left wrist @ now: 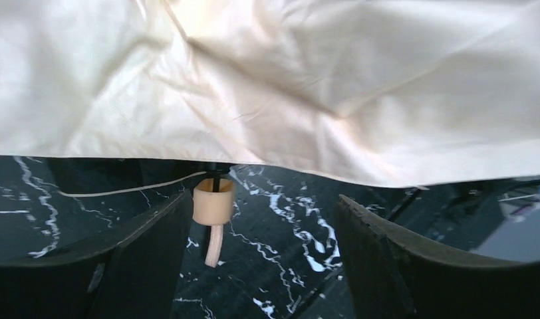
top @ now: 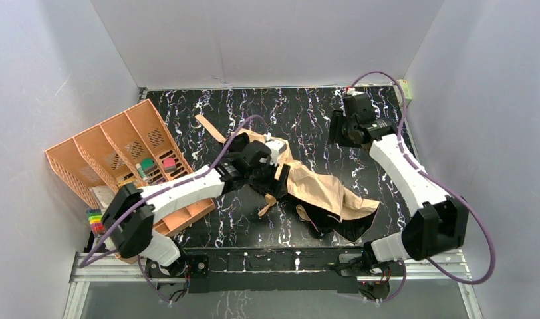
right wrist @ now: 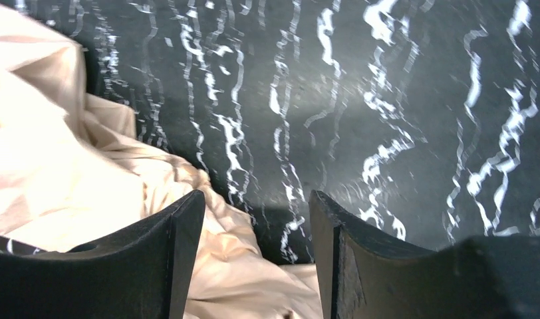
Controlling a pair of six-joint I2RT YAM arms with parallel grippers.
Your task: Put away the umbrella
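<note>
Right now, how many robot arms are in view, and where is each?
2. The left arm reaches to the umbrella at mid-table, left gripper open. The right arm extends toward the far right of the table, right gripper open. None seems hidden.

Left arm (top: 184, 188) & right arm (top: 407, 169): white link shells, black joint blocks & black bases; thin purple cable (top: 472, 216) looped alongside each; fingers (left wrist: 394, 259) matte black, broad, slightly curved, seen close in wrist cams.
</note>
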